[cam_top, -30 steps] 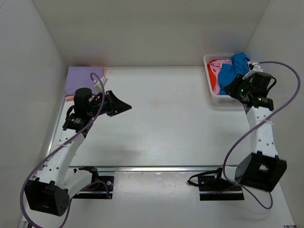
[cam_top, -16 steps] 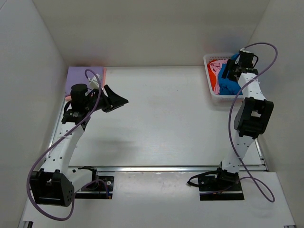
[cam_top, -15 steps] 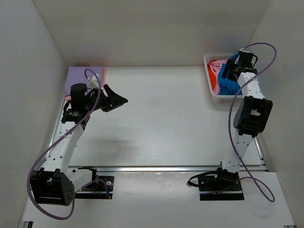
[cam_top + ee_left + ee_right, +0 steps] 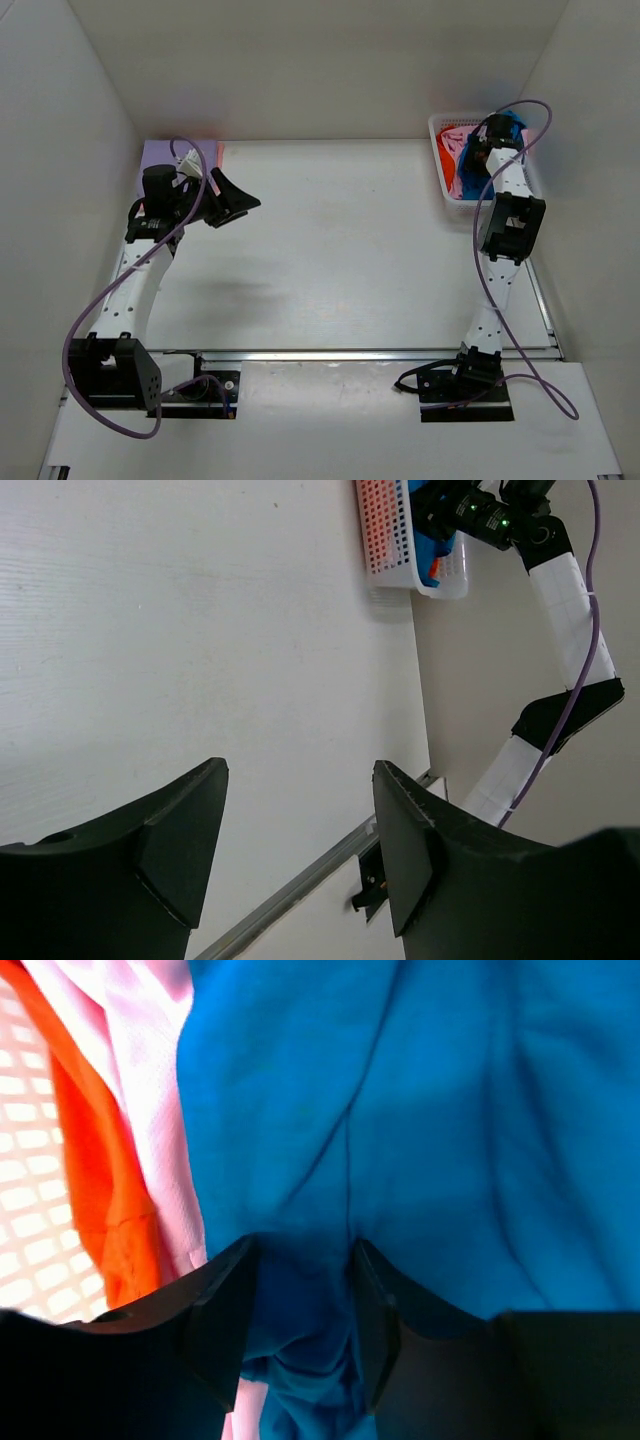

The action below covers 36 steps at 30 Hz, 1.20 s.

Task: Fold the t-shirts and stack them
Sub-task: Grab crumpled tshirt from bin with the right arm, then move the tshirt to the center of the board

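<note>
The white mesh basket (image 4: 447, 207) at the back right holds a bright blue t-shirt (image 4: 511, 124), an orange-red one (image 4: 453, 139) and a pink one (image 4: 458, 182). My right gripper (image 4: 481, 141) is down in the basket. In the right wrist view its fingers (image 4: 300, 1250) close on a bunched fold of the blue t-shirt (image 4: 420, 1110), with pink (image 4: 140, 1080) and orange-red cloth (image 4: 90, 1160) to the left. A lavender t-shirt (image 4: 163, 162) lies flat at the back left corner. My left gripper (image 4: 240, 200) hangs open and empty (image 4: 300, 780) over the bare table near it.
White walls enclose the table on three sides, and the basket (image 4: 390, 540) stands against the right one. A metal rail (image 4: 350, 353) runs along the near edge by the arm bases. The right arm (image 4: 560, 580) stretches up along the right side.
The right arm reached from beside the basket down into it, opened, then closed round the blue cloth. The left gripper opened and swung back towards the lavender t-shirt.
</note>
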{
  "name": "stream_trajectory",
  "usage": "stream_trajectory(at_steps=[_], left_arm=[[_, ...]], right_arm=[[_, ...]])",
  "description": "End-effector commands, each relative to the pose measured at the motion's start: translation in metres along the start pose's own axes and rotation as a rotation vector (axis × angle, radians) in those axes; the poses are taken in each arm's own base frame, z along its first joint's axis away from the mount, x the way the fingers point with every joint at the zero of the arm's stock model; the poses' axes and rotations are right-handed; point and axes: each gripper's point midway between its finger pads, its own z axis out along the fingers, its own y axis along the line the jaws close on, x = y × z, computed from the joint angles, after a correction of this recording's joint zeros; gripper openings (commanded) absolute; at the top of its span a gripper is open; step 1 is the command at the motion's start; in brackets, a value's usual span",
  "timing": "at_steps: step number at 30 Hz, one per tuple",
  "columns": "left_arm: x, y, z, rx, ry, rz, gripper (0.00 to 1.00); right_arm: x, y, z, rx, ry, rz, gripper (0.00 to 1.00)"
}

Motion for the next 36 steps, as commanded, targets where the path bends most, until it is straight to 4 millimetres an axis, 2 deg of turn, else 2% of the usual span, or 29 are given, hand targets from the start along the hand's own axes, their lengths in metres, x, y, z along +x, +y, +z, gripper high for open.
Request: stream_trajectory(at_steps=[1, 4, 5, 6, 7, 8, 9, 12, 15, 16, 18, 19, 21, 22, 24, 25, 26, 28, 29, 30, 31, 32, 33, 34, 35, 36], left_arm=[[-0.007, -0.005, -0.007, -0.003, -0.019, 0.028, 0.71], [-0.014, -0.001, -0.012, -0.005, -0.044, 0.018, 0.84], [-0.016, 0.001, -0.011, -0.008, -0.051, 0.013, 0.83], [-0.014, 0.000, -0.012, 0.001, -0.047, 0.011, 0.78], [-0.015, 0.000, -0.012, -0.005, -0.060, 0.008, 0.71], [-0.017, 0.001, -0.013, -0.005, -0.073, 0.016, 0.68], [-0.016, 0.001, -0.013, -0.003, -0.077, 0.010, 0.64], [-0.020, -0.003, -0.017, 0.015, -0.094, 0.024, 0.63], [-0.020, -0.007, -0.018, 0.031, -0.105, 0.033, 0.59], [-0.017, -0.009, -0.017, 0.039, -0.095, 0.033, 0.56], [-0.018, -0.010, -0.018, 0.051, -0.101, 0.039, 0.50], [-0.016, -0.013, -0.019, 0.057, -0.100, 0.044, 0.47], [-0.016, -0.014, -0.020, 0.059, -0.101, 0.041, 0.43], [-0.015, -0.018, -0.019, 0.067, -0.099, 0.053, 0.42], [-0.014, -0.021, -0.018, 0.077, -0.101, 0.067, 0.47], [-0.008, -0.026, -0.016, 0.096, -0.090, 0.072, 0.52], [0.000, -0.025, -0.011, 0.098, -0.072, 0.058, 0.50], [0.002, -0.026, -0.009, 0.116, -0.076, 0.052, 0.49], [0.007, -0.030, -0.007, 0.129, -0.064, 0.055, 0.49], [0.007, -0.034, -0.006, 0.133, -0.063, 0.068, 0.49], [0.009, -0.037, -0.005, 0.136, -0.050, 0.070, 0.49], [0.003, -0.043, -0.006, 0.134, -0.073, 0.111, 0.49], [0.003, -0.046, -0.005, 0.119, -0.074, 0.127, 0.53], [0.002, -0.048, -0.006, 0.105, -0.079, 0.140, 0.55], [-0.005, -0.050, -0.009, 0.088, -0.113, 0.158, 0.54], [-0.015, -0.054, -0.015, 0.073, -0.160, 0.178, 0.54]], right_arm=[[-0.006, 0.016, -0.005, -0.031, 0.009, 0.018, 0.38], [-0.006, 0.020, -0.005, -0.055, 0.016, 0.015, 0.38], [-0.004, 0.021, -0.004, -0.066, 0.028, 0.020, 0.37], [-0.007, 0.027, -0.008, -0.085, 0.029, 0.017, 0.29], [-0.010, 0.022, -0.009, -0.083, 0.026, 0.034, 0.17], [-0.004, 0.022, -0.009, -0.090, 0.052, 0.054, 0.09], [-0.010, 0.024, -0.016, -0.096, 0.046, 0.053, 0.00], [-0.040, 0.022, -0.042, -0.086, -0.017, 0.046, 0.00], [-0.087, 0.031, -0.089, -0.109, -0.153, 0.026, 0.00], [-0.092, 0.030, -0.095, -0.109, -0.172, 0.030, 0.00], [-0.112, 0.038, -0.129, -0.122, -0.236, 0.014, 0.00], [-0.116, 0.040, -0.137, -0.121, -0.252, -0.001, 0.00], [-0.134, 0.048, -0.177, -0.121, -0.321, -0.028, 0.00], [-0.138, 0.055, -0.187, -0.143, -0.339, -0.043, 0.00], [-0.166, 0.071, -0.254, -0.190, -0.465, -0.054, 0.00], [-0.177, 0.076, -0.271, -0.183, -0.524, -0.074, 0.00], [-0.188, 0.090, -0.318, -0.209, -0.607, -0.084, 0.00], [-0.202, 0.114, -0.401, -0.285, -0.769, -0.122, 0.00], [-0.198, 0.123, -0.405, -0.318, -0.777, -0.132, 0.00], [-0.186, 0.133, -0.423, -0.352, -0.783, -0.146, 0.00], [-0.182, 0.140, -0.462, -0.390, -0.848, -0.152, 0.00], [-0.165, 0.154, -0.451, -0.426, -0.807, -0.161, 0.00], [-0.145, 0.162, -0.455, -0.462, -0.778, -0.167, 0.00], [-0.132, 0.176, -0.471, -0.519, -0.776, -0.176, 0.00], [-0.114, 0.182, -0.455, -0.525, -0.713, -0.186, 0.00], [-0.095, 0.197, -0.456, -0.556, -0.675, -0.207, 0.00]])
